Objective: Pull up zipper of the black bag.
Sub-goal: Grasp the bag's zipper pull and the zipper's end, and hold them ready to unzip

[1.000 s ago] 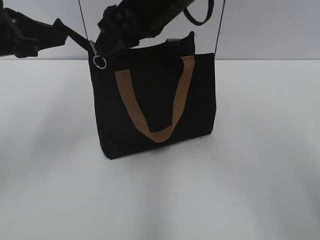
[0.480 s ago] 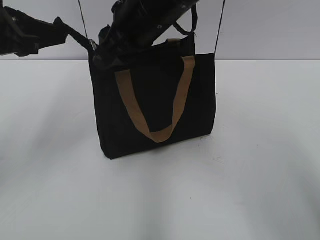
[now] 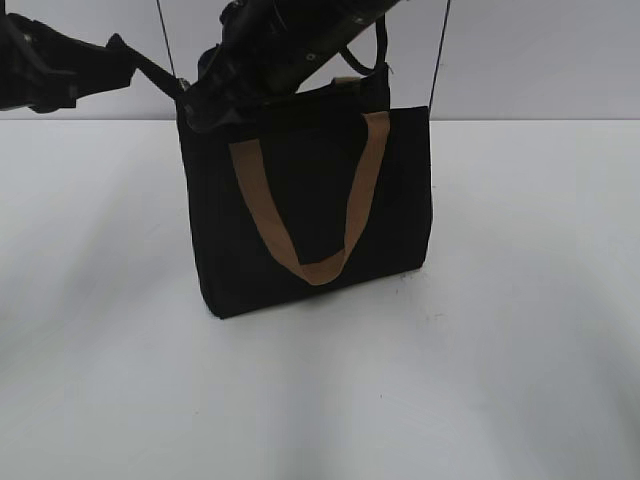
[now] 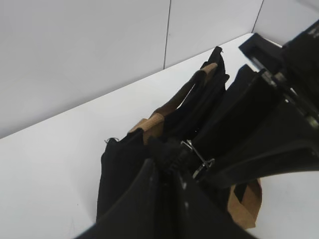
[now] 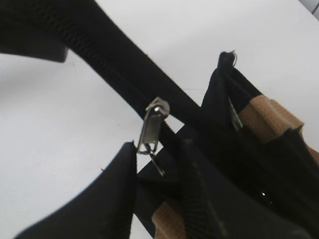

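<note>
The black bag (image 3: 310, 210) stands upright on the white table, a tan strap handle (image 3: 310, 265) hanging down its front. My left gripper (image 3: 178, 88) is shut on the black zip track's end at the bag's upper left corner; the left wrist view shows it (image 4: 168, 174) pinching that track. My right gripper (image 3: 200, 115) reaches across from above to the same corner. In the right wrist view the silver zipper slider (image 5: 153, 124) sits on the taut track, and its ring pull runs edge-on into my closing right jaws (image 5: 149, 174). The slider also shows in the left wrist view (image 4: 198, 158).
The white table (image 3: 500, 350) spreads all round the bag. A pale wall (image 3: 540, 60) stands behind it. Two thin dark cables (image 3: 438, 50) hang down behind the bag. A second tan handle (image 4: 164, 107) lies along the bag's open top.
One second ago the silver ring pull hung free at the bag's upper left corner. My right gripper has moved down and left onto it and now covers it. The left arm has not moved.
</note>
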Controlling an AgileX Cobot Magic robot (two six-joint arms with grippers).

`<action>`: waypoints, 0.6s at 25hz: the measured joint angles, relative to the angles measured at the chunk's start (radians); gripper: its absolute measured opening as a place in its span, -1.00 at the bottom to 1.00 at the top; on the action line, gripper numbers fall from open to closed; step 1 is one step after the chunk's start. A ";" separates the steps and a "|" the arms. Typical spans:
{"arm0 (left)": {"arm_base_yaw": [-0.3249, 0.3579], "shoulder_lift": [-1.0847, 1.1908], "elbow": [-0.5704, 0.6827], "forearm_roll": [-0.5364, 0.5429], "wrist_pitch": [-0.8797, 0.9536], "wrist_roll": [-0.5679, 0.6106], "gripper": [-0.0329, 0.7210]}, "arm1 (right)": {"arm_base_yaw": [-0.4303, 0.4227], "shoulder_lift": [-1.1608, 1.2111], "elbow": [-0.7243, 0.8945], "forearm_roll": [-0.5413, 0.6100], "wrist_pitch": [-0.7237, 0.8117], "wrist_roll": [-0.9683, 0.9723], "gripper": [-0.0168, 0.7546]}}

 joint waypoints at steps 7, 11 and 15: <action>0.000 0.000 0.000 0.014 -0.002 0.000 -0.84 | 0.001 0.000 0.000 0.006 -0.001 0.007 -0.96; 0.000 0.000 0.000 0.080 0.001 -0.001 -0.84 | 0.001 0.000 0.000 0.005 0.029 0.022 -0.96; 0.000 0.000 0.000 0.189 0.012 -0.031 -0.84 | 0.001 -0.001 0.000 0.000 0.040 0.043 -0.96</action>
